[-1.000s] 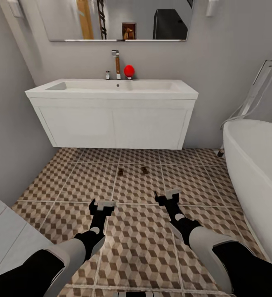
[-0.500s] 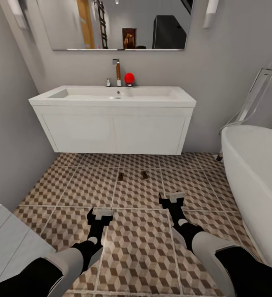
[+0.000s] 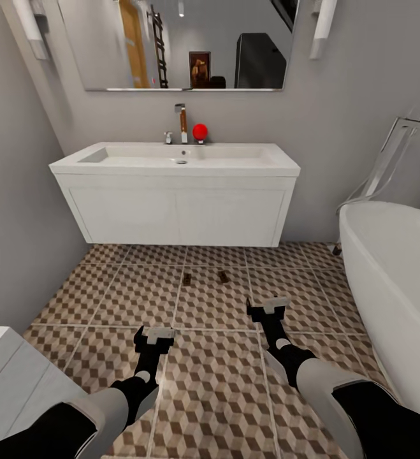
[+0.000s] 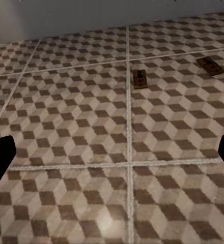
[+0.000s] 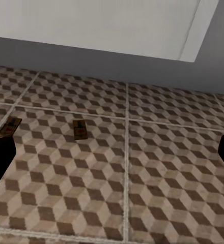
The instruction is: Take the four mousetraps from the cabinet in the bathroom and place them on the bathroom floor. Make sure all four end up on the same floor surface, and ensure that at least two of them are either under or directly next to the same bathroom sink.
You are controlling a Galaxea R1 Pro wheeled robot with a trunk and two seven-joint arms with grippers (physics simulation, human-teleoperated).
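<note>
You have two mousetraps lying side by side on the floor just in front of the sink, both grippers open and empty, so two presumably remain to fetch

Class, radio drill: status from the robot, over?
Left gripper and right gripper open, empty. Two mousetraps on bathroom floor before the sink. Nothing obstructing.

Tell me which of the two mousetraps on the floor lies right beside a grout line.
The left mousetrap, lying just beside the pale grout line. The right mousetrap sits well inside its tile, nearer the right gripper.
</note>
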